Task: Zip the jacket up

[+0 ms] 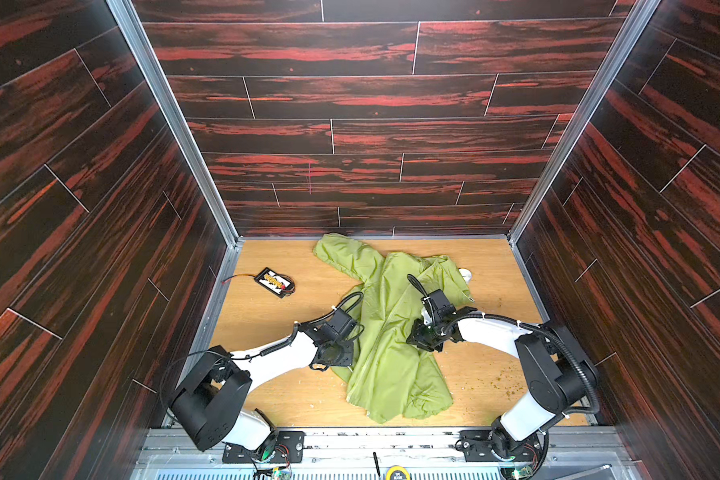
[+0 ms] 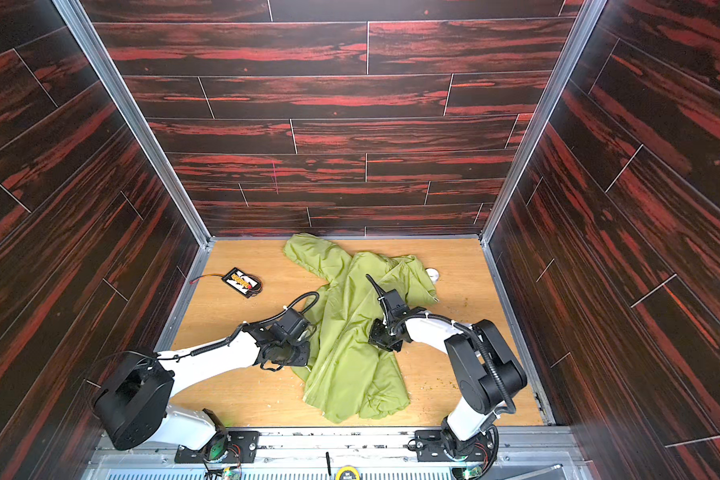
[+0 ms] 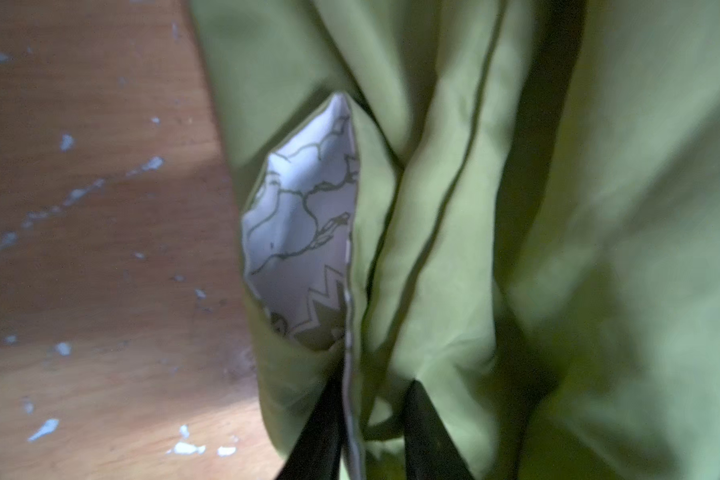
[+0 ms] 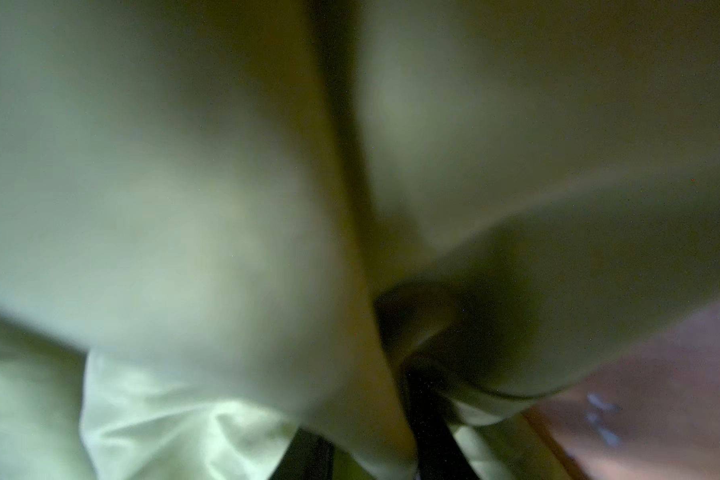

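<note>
Left pincer (image 3: 375,386) is still partly open, closing around a fold of the jacket (image 1: 391,332) beside its white lining (image 3: 300,232). The right pincer (image 4: 371,415) is buried in blurred cloth, so I cannot tell its grip. The jacket lies crumpled mid-table (image 1: 275,332) between the arms. I see no zipper pull, so a tug could slip or drag the wrong layer. The wooden table is scuffed and the plank walls (image 1: 350,104) are dark red
</note>
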`<state>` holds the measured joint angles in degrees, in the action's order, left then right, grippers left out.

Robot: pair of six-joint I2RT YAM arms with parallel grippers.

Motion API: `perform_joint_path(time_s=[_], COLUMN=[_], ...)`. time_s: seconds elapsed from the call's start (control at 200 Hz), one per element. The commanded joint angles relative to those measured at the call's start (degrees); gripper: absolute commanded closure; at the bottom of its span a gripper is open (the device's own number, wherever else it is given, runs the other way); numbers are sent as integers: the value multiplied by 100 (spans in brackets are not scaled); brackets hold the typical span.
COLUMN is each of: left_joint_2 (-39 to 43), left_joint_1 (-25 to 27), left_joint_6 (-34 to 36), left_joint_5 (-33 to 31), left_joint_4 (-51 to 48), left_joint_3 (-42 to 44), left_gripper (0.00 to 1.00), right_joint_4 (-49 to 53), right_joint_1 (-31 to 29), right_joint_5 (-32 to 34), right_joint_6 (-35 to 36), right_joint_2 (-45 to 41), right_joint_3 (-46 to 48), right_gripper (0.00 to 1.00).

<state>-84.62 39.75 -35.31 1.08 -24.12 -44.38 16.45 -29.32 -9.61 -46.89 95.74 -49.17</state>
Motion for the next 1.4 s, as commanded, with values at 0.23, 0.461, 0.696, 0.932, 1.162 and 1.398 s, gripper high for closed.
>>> perform_joint_path(time_s=[0.23, 0.461, 0.696, 0.932, 1.162, 1.398], left_joint_2=[-244, -98, 390, 637, 703, 1008], left_joint_1=[-72, -104, -115, -131, -131, -130], left_joint_6=[-101, -239, -388, -450, -507, -470], left_joint_5=[-95, -238, -426, -544, -592, -687], left_joint_4=[338, 513, 479, 422, 360, 320], left_joint_3=[89, 232, 460, 605, 616, 594], left_gripper=[94, 99, 100, 100, 100, 87], right_joint_4=[110, 393, 768, 1060, 1106, 1157], right_joint_1=[568, 815, 871, 884, 884, 884], right_joint_5=[241, 340, 638, 817, 970, 1207], right_joint_6=[122, 233, 216, 162, 201, 327], right_joint_2=[808, 1045, 1148, 1450, 1421, 805], right_joint_3=[-219, -588, -928, -1413, -1641, -1478], right_gripper=[77, 77, 75, 73, 70, 63])
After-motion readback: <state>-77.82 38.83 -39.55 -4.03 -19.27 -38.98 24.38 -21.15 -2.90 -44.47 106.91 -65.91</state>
